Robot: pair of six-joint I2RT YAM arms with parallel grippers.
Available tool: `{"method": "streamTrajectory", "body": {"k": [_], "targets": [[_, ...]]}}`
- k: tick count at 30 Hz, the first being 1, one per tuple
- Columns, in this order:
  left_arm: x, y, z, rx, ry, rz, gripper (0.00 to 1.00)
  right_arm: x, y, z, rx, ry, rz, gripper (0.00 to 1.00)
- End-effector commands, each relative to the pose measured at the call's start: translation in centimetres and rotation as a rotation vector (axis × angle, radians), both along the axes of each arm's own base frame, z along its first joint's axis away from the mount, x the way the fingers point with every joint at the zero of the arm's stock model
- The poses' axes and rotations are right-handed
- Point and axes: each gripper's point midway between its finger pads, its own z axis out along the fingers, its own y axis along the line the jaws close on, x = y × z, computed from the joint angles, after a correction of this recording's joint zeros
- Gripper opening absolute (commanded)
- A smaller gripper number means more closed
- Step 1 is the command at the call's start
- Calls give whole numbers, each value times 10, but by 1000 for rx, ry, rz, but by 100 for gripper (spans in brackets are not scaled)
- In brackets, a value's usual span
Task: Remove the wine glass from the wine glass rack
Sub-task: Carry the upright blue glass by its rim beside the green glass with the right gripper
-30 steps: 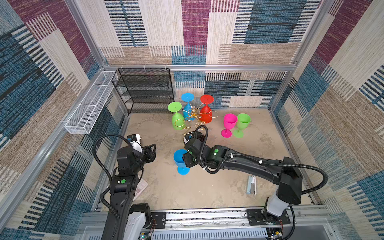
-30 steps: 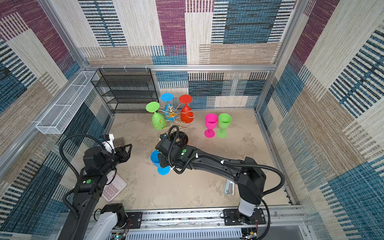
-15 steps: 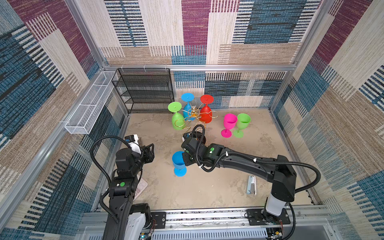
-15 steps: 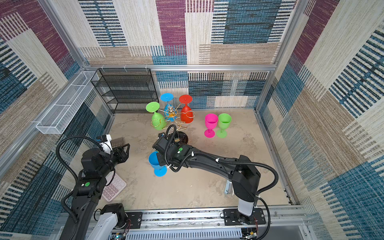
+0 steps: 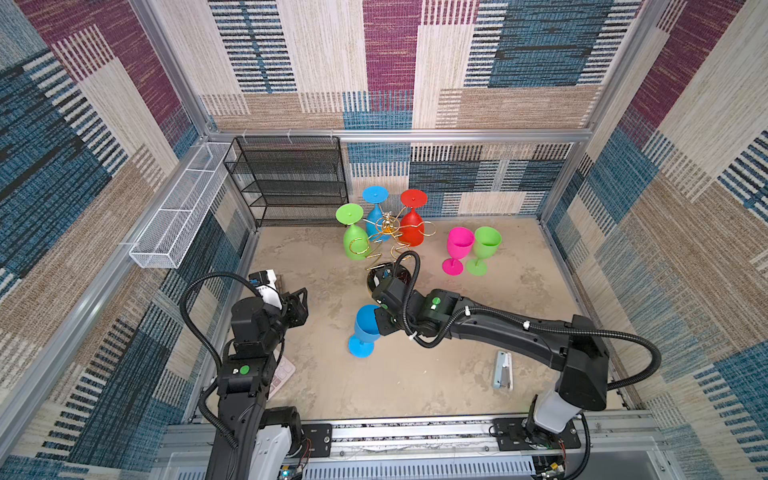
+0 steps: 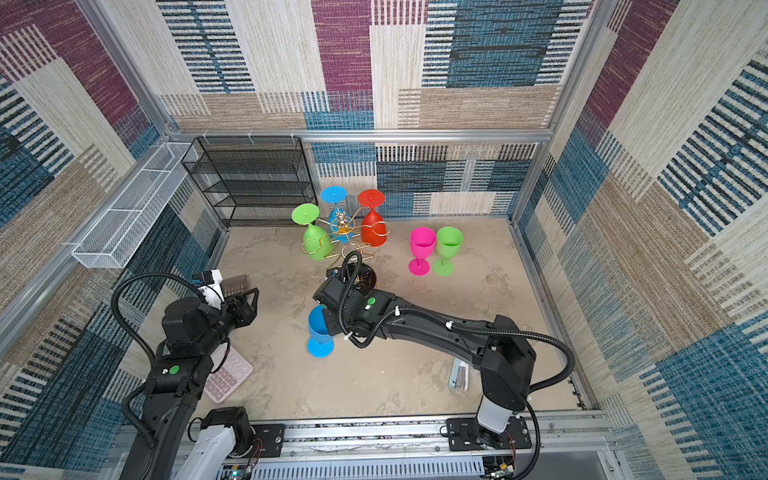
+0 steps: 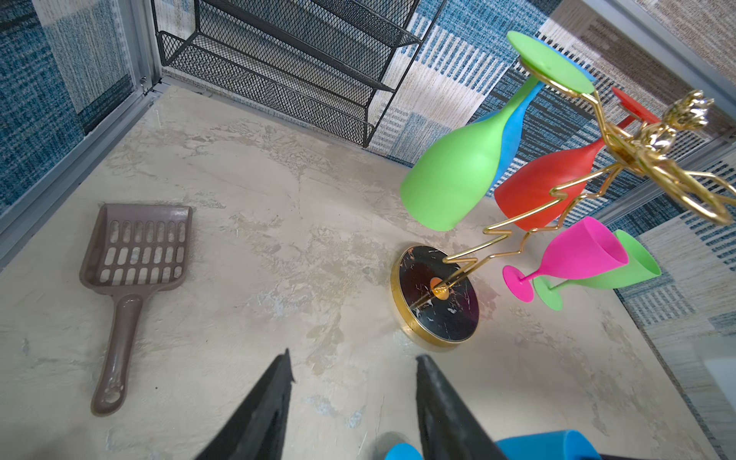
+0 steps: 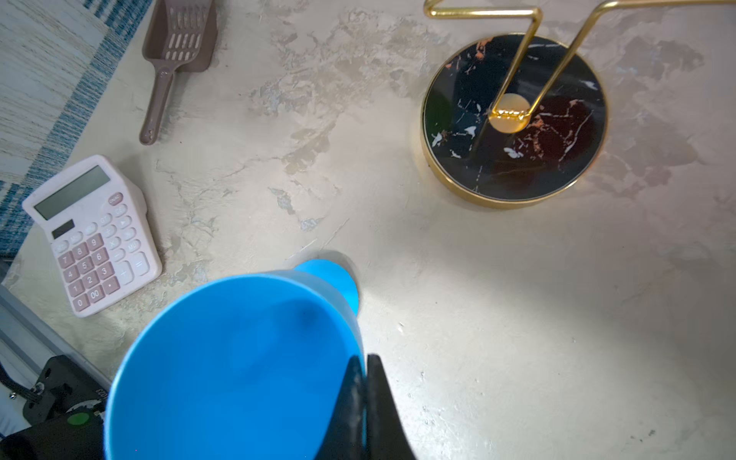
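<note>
The gold wire wine glass rack (image 5: 388, 227) stands at the back middle on its round black base (image 8: 513, 119). Hanging upside down on it are a green (image 5: 355, 242), a blue (image 5: 374, 212) and a red wine glass (image 5: 412, 231). A second blue wine glass (image 5: 365, 328) is upright in front of the rack, foot down at the table. My right gripper (image 8: 364, 358) is shut on its rim, one finger inside the bowl and one outside. My left gripper (image 7: 352, 358) hangs open and empty above the table at the left.
Right of the rack stand a pink glass (image 5: 459, 249) and a green glass (image 5: 484, 247). A black mesh shelf (image 5: 291, 183) and a white wire basket (image 5: 178, 216) are at the back left. A brown scoop (image 7: 131, 255), a pink calculator (image 6: 226, 380) and a small grey object (image 5: 502, 370) lie on the table.
My right gripper's jaws have closed on the rim of the blue glass in front of the rack. The glass has barely shifted. The left arm has moved only slightly.
</note>
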Motion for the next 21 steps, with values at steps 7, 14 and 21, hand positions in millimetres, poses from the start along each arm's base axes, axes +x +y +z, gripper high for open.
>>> {"method": "streamTrajectory", "body": {"k": [7,14,21], "targets": [[-1,7,2,33,-9,30,54,-22,-76,18,-69,1,-137,0],[0,13,10,35,-36,66,56,-38,-174,13,-127,52,-323,0],[7,17,29,34,-100,92,57,-1,-257,38,-181,-11,-519,0]]}}
